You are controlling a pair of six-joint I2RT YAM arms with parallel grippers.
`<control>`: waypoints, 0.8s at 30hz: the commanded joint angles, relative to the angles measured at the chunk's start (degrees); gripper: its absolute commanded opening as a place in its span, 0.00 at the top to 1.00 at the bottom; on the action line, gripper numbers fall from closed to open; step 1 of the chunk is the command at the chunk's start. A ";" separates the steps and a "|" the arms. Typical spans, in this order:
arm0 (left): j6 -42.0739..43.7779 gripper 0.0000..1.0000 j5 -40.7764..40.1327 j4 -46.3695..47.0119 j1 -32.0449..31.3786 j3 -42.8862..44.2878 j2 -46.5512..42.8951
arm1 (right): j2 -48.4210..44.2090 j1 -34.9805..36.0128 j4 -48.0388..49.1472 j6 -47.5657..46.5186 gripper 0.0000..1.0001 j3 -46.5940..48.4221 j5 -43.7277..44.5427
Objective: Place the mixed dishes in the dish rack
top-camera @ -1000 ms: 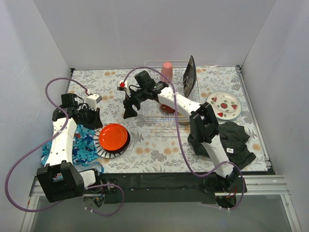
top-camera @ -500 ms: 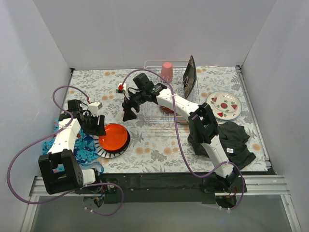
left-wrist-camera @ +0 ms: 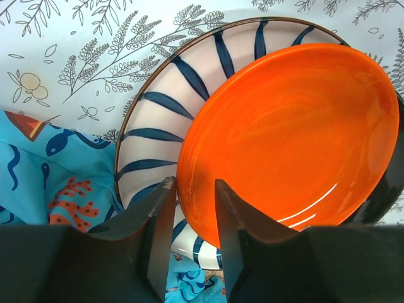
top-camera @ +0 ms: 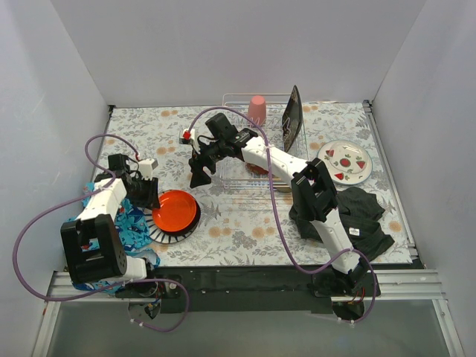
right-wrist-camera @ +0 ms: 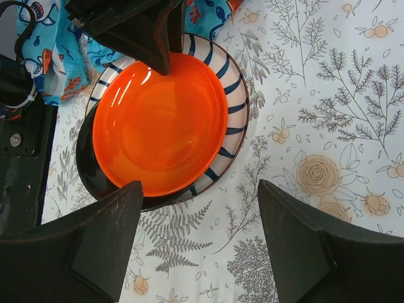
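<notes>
Left gripper [left-wrist-camera: 194, 189]: you've got the orange plate [left-wrist-camera: 290, 139] rim in the narrow gap between the jaws. The black plate sits directly under it and the striped plate is lowest, so there's no way in beneath. The blue cloth [left-wrist-camera: 38, 170] is bunched just beside the left finger. Ahead of the tips, past the stack, the table [right-wrist-camera: 328, 126] is bare.

Right gripper [right-wrist-camera: 199, 189]: jaws wide, nothing between them, above the stack's edge. Ahead of it, the left gripper's fingers block the stack's opposite side. On its right-finger side you have open table. The dish rack [top-camera: 238, 182] is just behind its wrist.
</notes>
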 commanded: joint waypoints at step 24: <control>7.19 1.00 6.21 -4.65 0.62 6.38 -10.68 | -0.29 0.94 0.59 0.96 0.19 1.29 -6.31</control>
